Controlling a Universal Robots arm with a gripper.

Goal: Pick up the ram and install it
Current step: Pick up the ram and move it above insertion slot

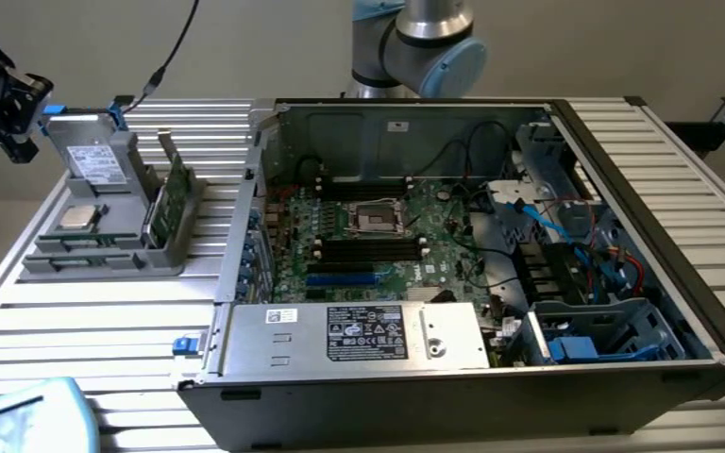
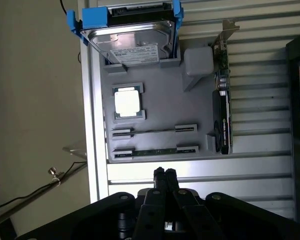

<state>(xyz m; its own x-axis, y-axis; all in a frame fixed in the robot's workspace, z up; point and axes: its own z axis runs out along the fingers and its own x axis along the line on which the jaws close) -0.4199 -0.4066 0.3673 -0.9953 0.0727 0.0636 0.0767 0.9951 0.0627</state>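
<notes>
Near the grey holder tray (image 2: 162, 107), the gripper (image 2: 164, 173) hovers empty, fingers pressed together, apart from the ram (image 2: 155, 151) standing on edge in the slot farthest from the drive (image 2: 135, 47) (light, stiff, fragile, I judge; best pinched mid-length at its top edge).

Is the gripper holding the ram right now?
No, the gripper is shut with nothing between its fingers, and the ram lies in a slot of the grey tray.
</notes>
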